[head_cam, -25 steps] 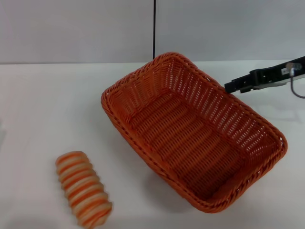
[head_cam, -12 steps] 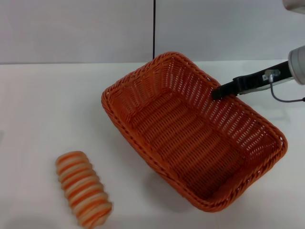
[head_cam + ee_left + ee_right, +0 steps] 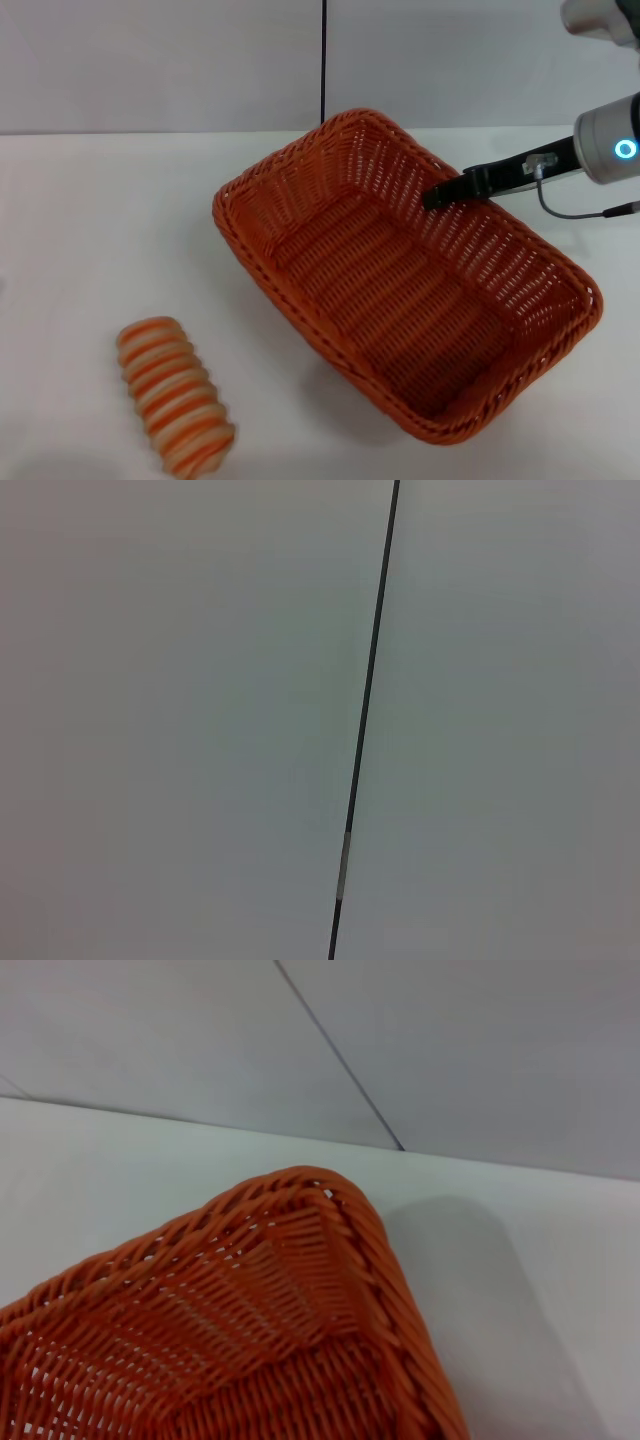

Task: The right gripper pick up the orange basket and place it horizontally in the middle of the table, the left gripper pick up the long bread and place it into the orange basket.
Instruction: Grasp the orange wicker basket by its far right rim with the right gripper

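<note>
No text, label, brand, number or sign can be read anywhere in these views.
</note>
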Motion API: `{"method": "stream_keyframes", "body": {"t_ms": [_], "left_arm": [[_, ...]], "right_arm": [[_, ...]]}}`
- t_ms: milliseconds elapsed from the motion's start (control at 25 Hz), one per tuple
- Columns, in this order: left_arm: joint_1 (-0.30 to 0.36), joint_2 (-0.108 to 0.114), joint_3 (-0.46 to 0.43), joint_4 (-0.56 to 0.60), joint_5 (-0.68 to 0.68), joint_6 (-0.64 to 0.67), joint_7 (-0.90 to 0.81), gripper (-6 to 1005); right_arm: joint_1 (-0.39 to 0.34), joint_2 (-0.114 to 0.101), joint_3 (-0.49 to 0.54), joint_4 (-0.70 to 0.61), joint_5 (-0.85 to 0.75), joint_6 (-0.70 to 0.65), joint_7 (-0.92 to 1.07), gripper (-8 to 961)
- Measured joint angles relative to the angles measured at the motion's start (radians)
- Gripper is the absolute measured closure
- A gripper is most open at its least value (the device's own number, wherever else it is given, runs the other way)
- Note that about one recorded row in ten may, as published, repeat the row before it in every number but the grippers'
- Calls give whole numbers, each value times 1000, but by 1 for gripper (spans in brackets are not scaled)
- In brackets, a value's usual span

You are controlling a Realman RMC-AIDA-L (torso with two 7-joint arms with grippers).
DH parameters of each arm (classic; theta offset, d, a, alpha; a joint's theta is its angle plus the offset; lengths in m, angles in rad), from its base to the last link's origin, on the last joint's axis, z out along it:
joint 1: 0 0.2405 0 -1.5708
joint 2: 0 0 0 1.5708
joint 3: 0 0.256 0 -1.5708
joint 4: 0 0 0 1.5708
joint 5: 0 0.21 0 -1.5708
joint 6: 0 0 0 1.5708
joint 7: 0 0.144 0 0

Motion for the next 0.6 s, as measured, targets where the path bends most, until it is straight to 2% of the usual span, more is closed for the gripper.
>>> {"method": "stream_keyframes", "body": {"t_ms": [480, 600], "left_arm": [[8, 1, 1, 3, 0, -9, 0, 170], [7, 1, 1, 3, 0, -13, 0, 170]], "right_arm": [[31, 1, -36, 49, 24, -26, -52, 485], [36, 1, -43, 49, 33, -18, -59, 575]]}}
